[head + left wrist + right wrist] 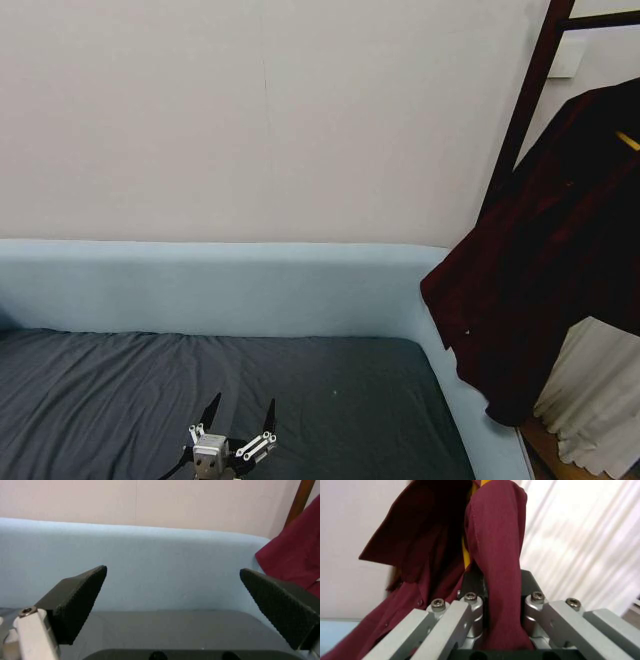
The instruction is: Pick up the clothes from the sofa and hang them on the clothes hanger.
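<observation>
Shirt point(495, 547) in right gripper point(501, 587); left gripper point(243, 403) above sofa point(200, 290)

Soft even indoor light, bright glow through curtain point(580, 536), shadowed folds in shirt point(495, 536)

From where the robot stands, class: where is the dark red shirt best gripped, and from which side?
Likely the vertical fold of the dark red shirt, beside the yellow bar: a ridge easy to pinch. Come from the front, the wall being behind. The right gripper is shut on it; the left gripper open over the sofa.
</observation>
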Available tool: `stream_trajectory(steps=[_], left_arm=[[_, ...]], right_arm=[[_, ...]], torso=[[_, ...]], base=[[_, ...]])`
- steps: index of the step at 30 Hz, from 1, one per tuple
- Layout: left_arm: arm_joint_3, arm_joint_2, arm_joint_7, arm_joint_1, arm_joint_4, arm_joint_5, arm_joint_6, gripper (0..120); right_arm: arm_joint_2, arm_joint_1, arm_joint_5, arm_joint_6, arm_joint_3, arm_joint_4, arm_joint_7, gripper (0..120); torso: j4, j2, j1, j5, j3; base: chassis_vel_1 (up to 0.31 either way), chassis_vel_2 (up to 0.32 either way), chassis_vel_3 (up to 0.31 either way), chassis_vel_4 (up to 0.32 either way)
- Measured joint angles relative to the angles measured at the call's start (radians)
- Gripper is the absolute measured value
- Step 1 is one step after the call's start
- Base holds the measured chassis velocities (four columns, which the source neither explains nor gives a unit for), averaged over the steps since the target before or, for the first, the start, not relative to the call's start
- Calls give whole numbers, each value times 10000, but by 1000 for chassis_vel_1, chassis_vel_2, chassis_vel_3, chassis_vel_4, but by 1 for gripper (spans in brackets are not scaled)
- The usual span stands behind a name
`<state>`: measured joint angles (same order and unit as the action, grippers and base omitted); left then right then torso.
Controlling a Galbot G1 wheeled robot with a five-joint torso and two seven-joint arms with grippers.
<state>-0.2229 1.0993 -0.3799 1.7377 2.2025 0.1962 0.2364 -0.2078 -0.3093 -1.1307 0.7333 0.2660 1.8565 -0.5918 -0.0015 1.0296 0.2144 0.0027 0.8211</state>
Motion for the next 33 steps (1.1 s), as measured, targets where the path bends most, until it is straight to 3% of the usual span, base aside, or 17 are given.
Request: stream_trajectory(steps=[9,15,20,25,29,33], left_arm=[[7,-4,-8,5,0,12,-19,100],[11,-8,-10,8,1,19,-26,100],[13,-9,-12,11,0,23,-29,100],[14,-9,-23,12,0,25,-34,100],[14,-9,-26,12,0,25,-35,100],[14,-9,-22,11,-1,25,-37,100]], right_arm=[[-125,-382,2213,-422,95,-1303,872,9],[-562,-488,3787,-1536,35,-1920,1512,9],[-1413,-239,4354,-2128,-358,-2278,1666,9],[-3070,1655,5102,-2855,-1753,-3803,1740,9],[-3790,2475,5405,-3241,-2387,-4584,1783,9],[-4061,3308,5745,-3092,-3083,-4786,1809,9]], torso=[[0,0,0,1,0],[-2,0,0,-1,0],[-1,0,1,3,0],[4,-1,1,-5,1],[9,-2,4,0,4],[-3,-2,3,-1,3]], base=[[0,0,0,0],[0,0,0,0],[0,0,0,0],[0,0,0,0],[0,0,0,0],[0,0,0,0]])
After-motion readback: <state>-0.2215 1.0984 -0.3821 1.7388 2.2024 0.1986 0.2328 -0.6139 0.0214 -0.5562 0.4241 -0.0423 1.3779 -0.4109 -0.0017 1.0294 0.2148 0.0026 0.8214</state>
